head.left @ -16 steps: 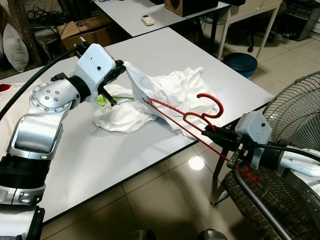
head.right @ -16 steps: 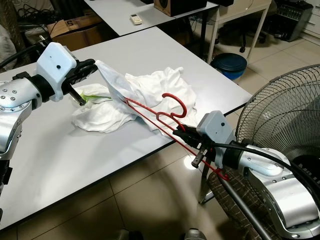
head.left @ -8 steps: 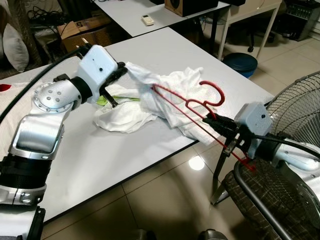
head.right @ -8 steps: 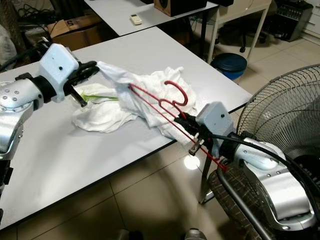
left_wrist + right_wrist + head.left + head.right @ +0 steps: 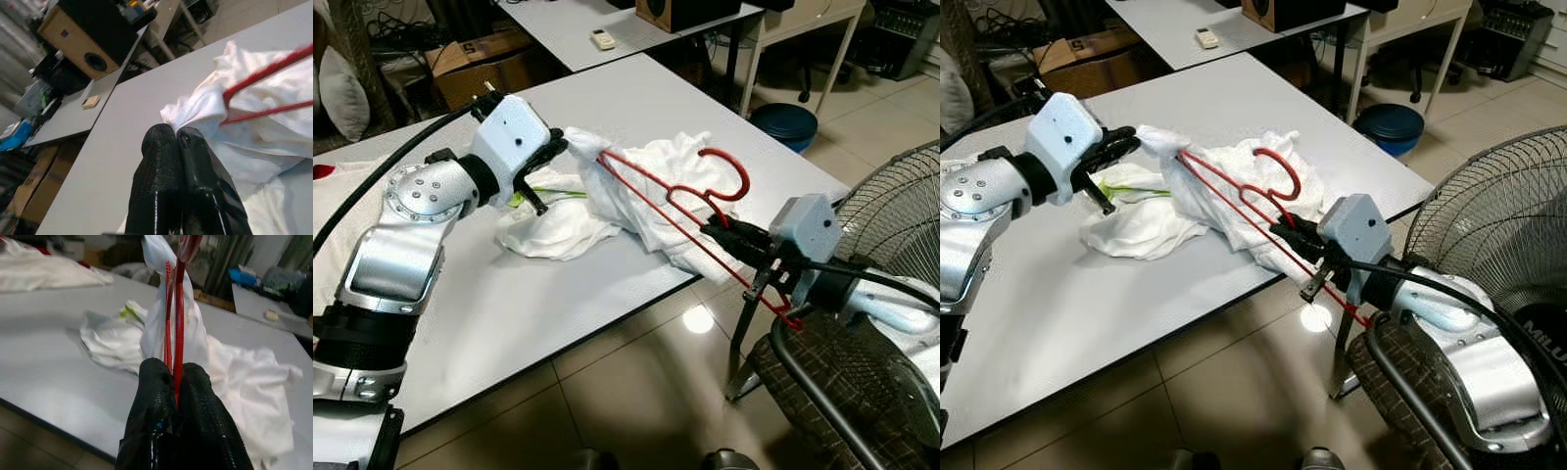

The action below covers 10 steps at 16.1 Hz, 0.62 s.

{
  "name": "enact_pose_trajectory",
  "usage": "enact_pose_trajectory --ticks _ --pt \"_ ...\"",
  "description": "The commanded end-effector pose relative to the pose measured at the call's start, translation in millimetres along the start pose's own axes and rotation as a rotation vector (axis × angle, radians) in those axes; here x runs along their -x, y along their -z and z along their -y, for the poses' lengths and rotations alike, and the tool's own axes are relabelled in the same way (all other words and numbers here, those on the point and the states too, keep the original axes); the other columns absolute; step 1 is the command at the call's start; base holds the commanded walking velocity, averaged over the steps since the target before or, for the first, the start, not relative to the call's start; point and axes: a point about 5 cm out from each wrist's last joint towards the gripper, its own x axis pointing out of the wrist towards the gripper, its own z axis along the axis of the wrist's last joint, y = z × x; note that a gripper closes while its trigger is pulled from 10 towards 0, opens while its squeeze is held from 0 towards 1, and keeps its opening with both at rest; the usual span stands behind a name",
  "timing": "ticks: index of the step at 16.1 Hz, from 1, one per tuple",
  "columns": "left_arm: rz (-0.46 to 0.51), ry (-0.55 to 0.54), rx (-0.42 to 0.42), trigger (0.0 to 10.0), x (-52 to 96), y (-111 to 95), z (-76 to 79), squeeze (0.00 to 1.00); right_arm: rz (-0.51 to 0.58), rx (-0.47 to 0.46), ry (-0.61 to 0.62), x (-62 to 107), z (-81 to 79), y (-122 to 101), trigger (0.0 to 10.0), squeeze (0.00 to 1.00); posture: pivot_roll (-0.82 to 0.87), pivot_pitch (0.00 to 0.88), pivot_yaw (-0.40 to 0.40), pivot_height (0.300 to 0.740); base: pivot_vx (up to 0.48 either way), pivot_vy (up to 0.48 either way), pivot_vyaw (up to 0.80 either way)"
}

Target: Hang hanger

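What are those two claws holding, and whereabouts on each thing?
The right gripper is shut on the red hanger near its neck; the left gripper pinches a fold of the white garment.

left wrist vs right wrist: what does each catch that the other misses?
Left wrist alone: the left claw pinching a fold of the white garment, a wooden speaker box on the next table behind.

Right wrist alone: the right claw clamped on the red hanger bars, and a green patch on the cloth.

Both: hanger inside the white garment, grey table beneath.
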Motion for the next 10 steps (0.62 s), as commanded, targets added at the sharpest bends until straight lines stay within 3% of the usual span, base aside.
enact_pose_trajectory --ticks 1,4,10 --pt "-0.015 -0.037 -0.022 0.0 1.0 -1 -7.5 0.0 0.031 0.012 -0.009 2.2 -0.2 -9 10.0 0.0 -0.16 0.07 0.13 0.74 0.0 0.0 0.0" --pt "-0.02 -0.116 -0.022 0.0 0.4 -2 -17.9 0.0 -0.033 0.015 -0.038 10.4 -3.9 -3 10.0 0.0 -0.17 0.071 0.135 0.74 0.0 0.0 0.0" --pt "0.001 -0.118 -0.028 0.0 -1.6 -5 -20.2 0.0 -0.101 0.008 -0.017 20.1 -3.5 7 10.0 0.0 -0.17 0.069 0.137 0.74 0.0 0.0 0.0"
